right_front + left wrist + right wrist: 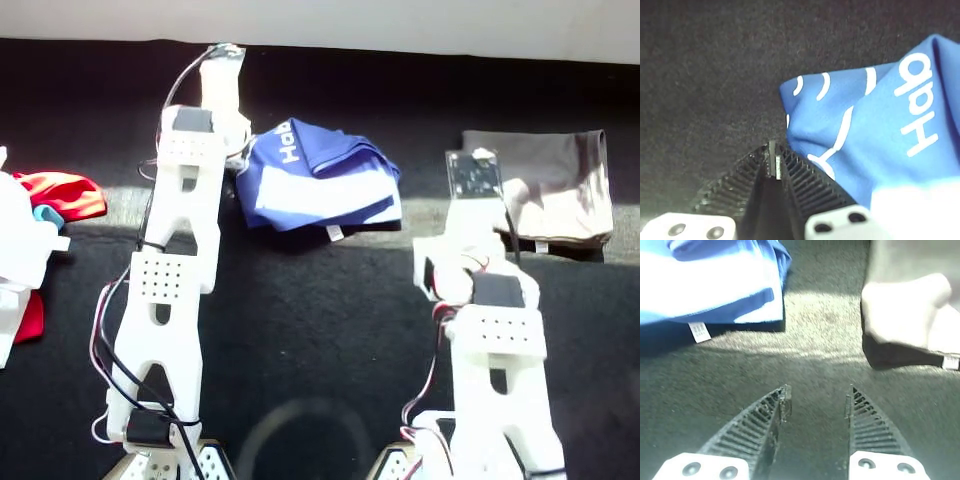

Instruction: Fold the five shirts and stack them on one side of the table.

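The left gripper [772, 156] is at the far side of the table, just beside the left edge of a crumpled blue-and-white polyester shirt with white lettering [320, 182]. Its black ribbed fingers [802, 175] are pressed together. A thin pale strip shows between the tips, but it looks like part of the finger rather than cloth, so the gripper seems to hold nothing. In the left wrist view the blue fabric [875, 135] lies right next to the closed tips, and whether it touches them is hard to tell.

The right gripper [816, 401] hangs over the dark, felt-like table cover [320, 330] with its jaws partly open and nothing between them. It points at the bare strip between the blue-and-white shirt [715, 285] and a folded grey-brown shirt [910, 305]. The grey-brown shirt [555, 190] lies flat at the far right of the table, well apart from the blue one.

At the left edge of the table a bunched red garment [62, 192] lies beside a rigid white plastic part, with a small light-blue scrap [46, 213] between them.
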Available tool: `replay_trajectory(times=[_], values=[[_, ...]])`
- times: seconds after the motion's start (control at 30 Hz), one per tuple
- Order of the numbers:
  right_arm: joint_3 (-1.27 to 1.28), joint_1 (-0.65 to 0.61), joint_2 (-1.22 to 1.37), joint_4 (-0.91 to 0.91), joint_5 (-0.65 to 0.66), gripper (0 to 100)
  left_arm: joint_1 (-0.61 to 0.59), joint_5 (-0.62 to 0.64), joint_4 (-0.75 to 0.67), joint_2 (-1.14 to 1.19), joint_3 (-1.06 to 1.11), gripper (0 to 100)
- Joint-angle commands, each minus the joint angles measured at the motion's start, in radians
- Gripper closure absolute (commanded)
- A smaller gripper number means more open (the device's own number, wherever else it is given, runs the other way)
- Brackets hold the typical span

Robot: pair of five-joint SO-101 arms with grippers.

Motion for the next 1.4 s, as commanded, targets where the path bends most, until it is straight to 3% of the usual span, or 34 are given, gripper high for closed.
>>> replay_trajectory(times=[0.0,0.13,0.3,0.8,1.03,1.37], values=[[-0.176,-0.016,0.143,-0.013,-0.040,81.5,0.019,0.006,0.169,-0.048,-0.154,99],[-0.470,-0.039,0.417,0.085,-0.044,81.5,0.053,0.006,0.390,-0.045,-0.332,99],[-0.889,-0.107,0.754,0.231,-0.044,81.6,0.008,0.009,0.414,-0.061,-0.315,99],[-1.911,-0.355,1.495,0.518,-0.046,81.6,-0.194,0.040,0.411,-0.510,0.455,99],[-2.115,-0.417,1.704,0.522,-0.038,81.6,-0.242,0.038,0.411,-0.661,0.616,99],[-2.218,-0.223,1.802,0.358,-0.038,81.7,-0.288,0.034,0.385,-0.762,0.803,99]])
